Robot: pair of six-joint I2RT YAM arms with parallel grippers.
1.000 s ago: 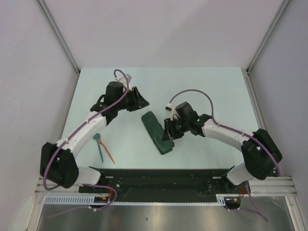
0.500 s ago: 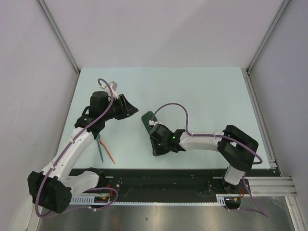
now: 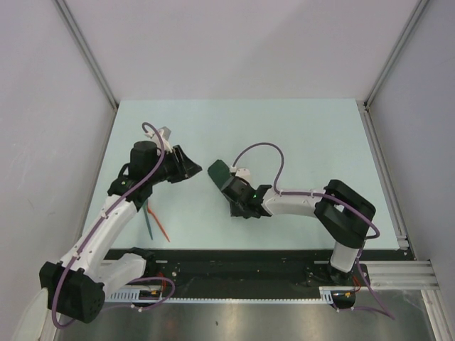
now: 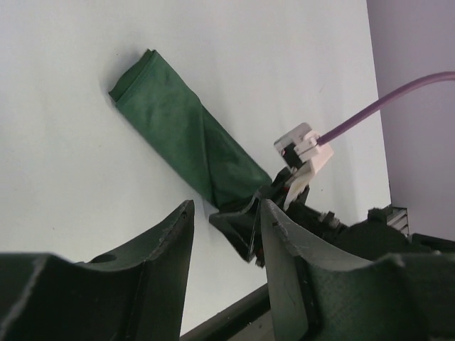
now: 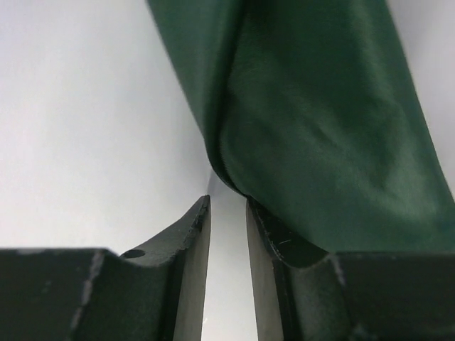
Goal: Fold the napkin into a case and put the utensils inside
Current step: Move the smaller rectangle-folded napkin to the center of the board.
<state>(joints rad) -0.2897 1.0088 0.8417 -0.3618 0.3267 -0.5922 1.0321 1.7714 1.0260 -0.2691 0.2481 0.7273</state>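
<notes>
The case is a narrow dark green folded cloth lying slantwise mid-table; only its far end shows past the right arm. In the left wrist view the case lies flat. My right gripper sits at its near end. In the right wrist view the right gripper is narrowly open with bare table in the gap, and the case lies behind its right finger. My left gripper is open and empty just left of the case, and shows open in its own view. The teal utensil and the orange-red utensil lie at the front left.
A black rail runs along the table's near edge by the arm bases. Metal frame posts stand at the back corners, with plain walls around. The right arm's purple cable loops above the table.
My right gripper has come down to the case and now covers its near part. My left gripper has drawn back left and nearer. The utensils have not moved.
</notes>
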